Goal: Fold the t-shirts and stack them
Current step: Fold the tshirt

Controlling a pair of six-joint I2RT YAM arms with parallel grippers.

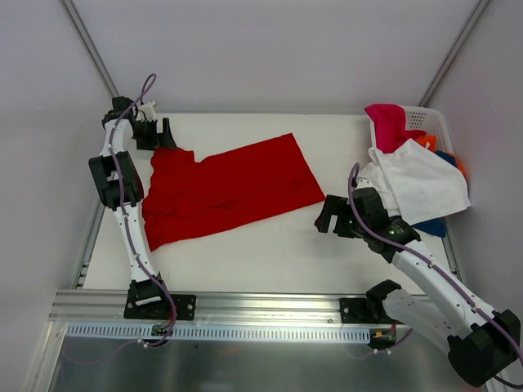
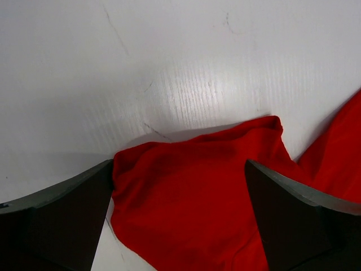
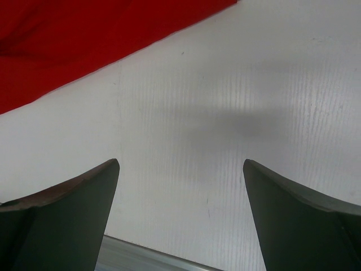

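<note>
Red t-shirt (image 1: 229, 192) lies folded in half lengthwise on the desk (image 1: 270, 245); left hand (image 1: 166, 137) open over its far-left sleeve (image 2: 197, 186), right hand (image 1: 327, 216) open nearby; next, pinch the sleeve.

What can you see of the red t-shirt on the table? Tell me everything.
The red t-shirt is plain, bright, soft-looking cloth, folded in half lengthwise and lying mostly flat, slanted across the white table, wrinkled toward the left. A sleeve end lies between the open fingers of the left end effector; whether they touch it is unclear.
</note>
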